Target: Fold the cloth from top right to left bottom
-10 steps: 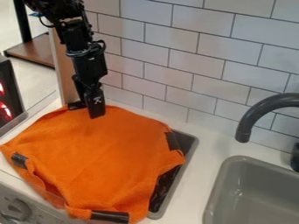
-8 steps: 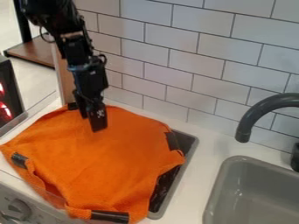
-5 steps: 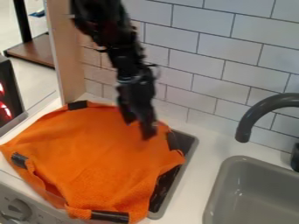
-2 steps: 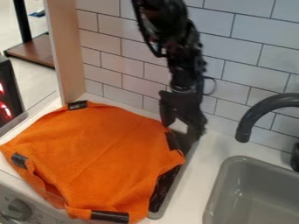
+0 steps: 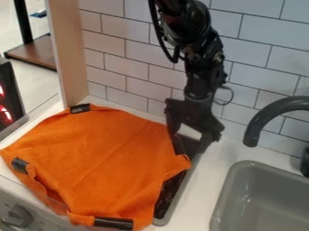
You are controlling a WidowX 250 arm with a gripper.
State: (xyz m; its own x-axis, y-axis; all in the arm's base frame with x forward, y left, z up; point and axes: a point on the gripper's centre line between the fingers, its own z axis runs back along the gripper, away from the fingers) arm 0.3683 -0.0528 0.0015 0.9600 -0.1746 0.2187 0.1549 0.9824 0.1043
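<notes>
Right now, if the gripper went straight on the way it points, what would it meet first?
The gripper would probably meet the dark tray, near the orange cloth's edge; depth is unclear, so it might catch that edge first.

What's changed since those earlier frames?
The black robot hand moved toward the picture's right, from the orange fabric cloth's top-left edge to its upper-right edge, its fingers spreading wider. Nothing was visibly gripped or released. The cloth lies as before.

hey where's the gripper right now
The gripper hangs right of center in the camera view, at the upper right edge of the orange cloth, with the faucet farther right and the tiled wall behind.
</notes>
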